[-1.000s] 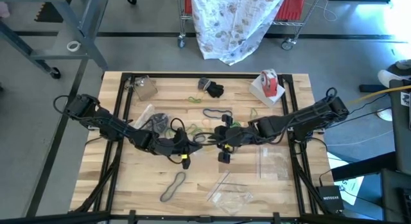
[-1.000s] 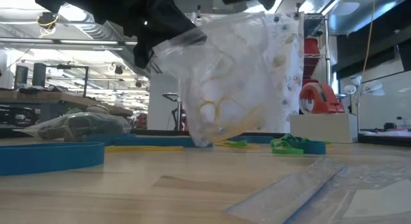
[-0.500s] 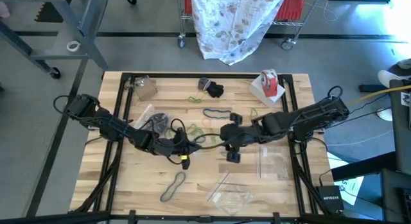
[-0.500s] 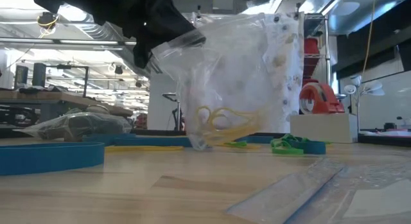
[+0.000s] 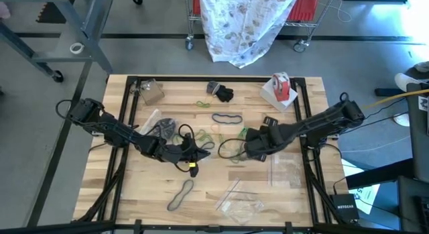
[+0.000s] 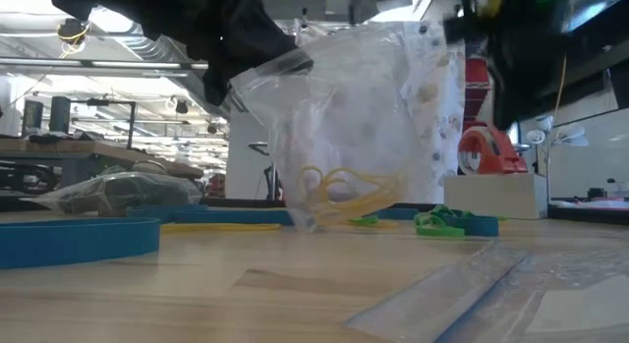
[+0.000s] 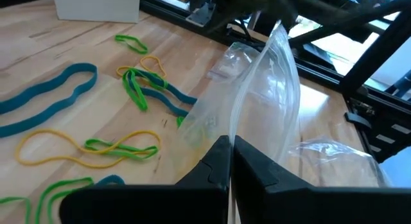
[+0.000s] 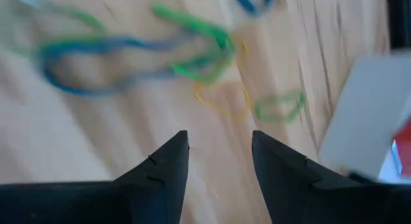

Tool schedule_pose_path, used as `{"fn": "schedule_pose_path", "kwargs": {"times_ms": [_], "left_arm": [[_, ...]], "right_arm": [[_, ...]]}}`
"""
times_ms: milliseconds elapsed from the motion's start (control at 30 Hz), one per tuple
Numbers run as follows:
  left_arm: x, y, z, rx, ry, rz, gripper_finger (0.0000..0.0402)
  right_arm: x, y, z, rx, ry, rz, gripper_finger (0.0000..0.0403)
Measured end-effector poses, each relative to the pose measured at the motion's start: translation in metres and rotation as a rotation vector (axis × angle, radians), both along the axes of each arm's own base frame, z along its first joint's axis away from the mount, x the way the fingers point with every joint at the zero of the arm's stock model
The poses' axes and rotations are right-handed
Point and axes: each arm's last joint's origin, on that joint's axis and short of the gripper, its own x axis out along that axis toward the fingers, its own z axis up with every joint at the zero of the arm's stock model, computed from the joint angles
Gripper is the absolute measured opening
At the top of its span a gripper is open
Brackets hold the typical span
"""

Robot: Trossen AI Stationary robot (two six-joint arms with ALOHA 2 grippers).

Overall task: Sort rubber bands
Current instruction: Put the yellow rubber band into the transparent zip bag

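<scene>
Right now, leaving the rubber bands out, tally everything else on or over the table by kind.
Clear plastic bags: 5 (one pinched in the left gripper's jaws, four lying on the table)
Red-and-white tape roll: 1
White box under the roll: 1
Black glove: 1
Small tan box: 1
Total: 9

2 arms [image 5: 120, 133], 1 tape roll [image 5: 280, 82], 1 lifted clear bag [image 6: 373, 117] holding tan rubber bands [image 6: 339, 186].
</scene>
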Motion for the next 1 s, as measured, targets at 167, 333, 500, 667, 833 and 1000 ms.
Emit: {"fn": "schedule_pose_path", "kwargs": {"times_ms": [167,333,500,667,833,1000], "left_arm": [[-0.001,-0.001,0.0,0.017,0.008,-0.01,0.0001],[-0.001,-0.002,-0.001,0.018,0.008,-0.014,0.0001],[-0.001,-0.002,0.0,0.027,0.009,-0.017,0.0001],[-0.001,-0.002,-0.001,0.035,0.011,-0.02,0.0001],[-0.001,-0.003,-0.001,0.025,0.009,-0.017,0.0001],[-0.001,-0.003,0.0,0.044,0.012,-0.025,0.0001]], "right_arm": [[-0.016,-0.031,-0.035,0.033,0.146,-0.12,0.0163],[-0.023,-0.057,-0.057,0.108,0.186,-0.112,0.0163],[-0.022,-0.078,-0.063,0.207,0.01,-0.032,0.0163],[-0.02,-0.088,-0.067,0.252,-0.112,0.065,0.0163],[-0.021,-0.087,-0.067,0.261,-0.089,0.138,0.0163],[-0.018,-0.088,-0.069,0.255,-0.099,0.162,0.0163]]}}
